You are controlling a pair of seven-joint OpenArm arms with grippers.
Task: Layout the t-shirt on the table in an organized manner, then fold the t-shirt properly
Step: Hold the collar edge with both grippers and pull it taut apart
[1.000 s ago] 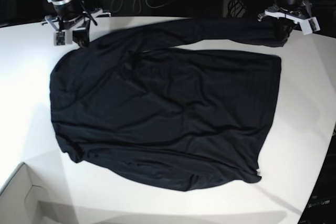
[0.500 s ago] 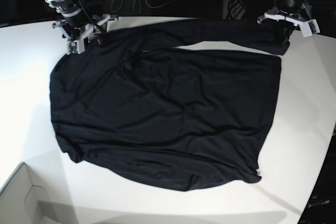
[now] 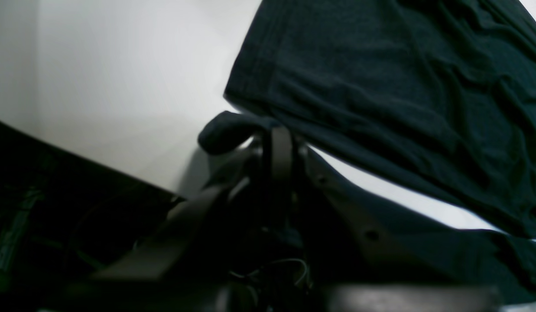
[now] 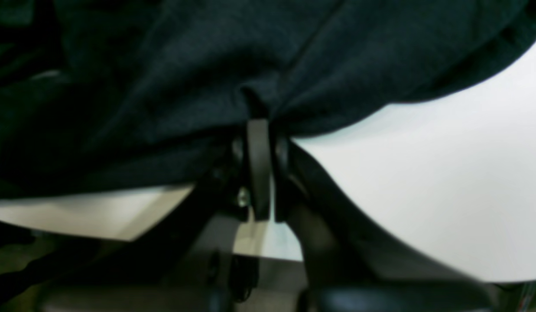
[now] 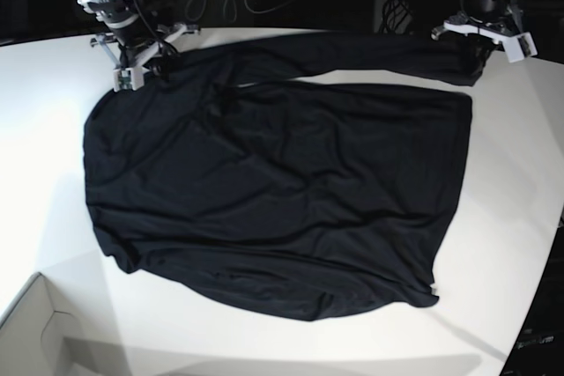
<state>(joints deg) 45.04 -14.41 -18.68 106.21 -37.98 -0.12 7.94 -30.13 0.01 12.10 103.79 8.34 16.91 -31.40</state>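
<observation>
The right tool (image 5: pixel 141 70) has shifted along the far edge of the worktop (image 5: pixel 44 112), still near the far left corner and onto the far left end of the t-shirt (image 5: pixel 273 191). A second ago it stood closed just off the cloth; half a second ago it was still closed over the fabric; now it is pinched tight on a fold of the shirt's edge, as the right wrist view shows. The cloth beside it has bunched a little. The left tool (image 5: pixel 476 48) has stayed put with its sleeve end.
</observation>
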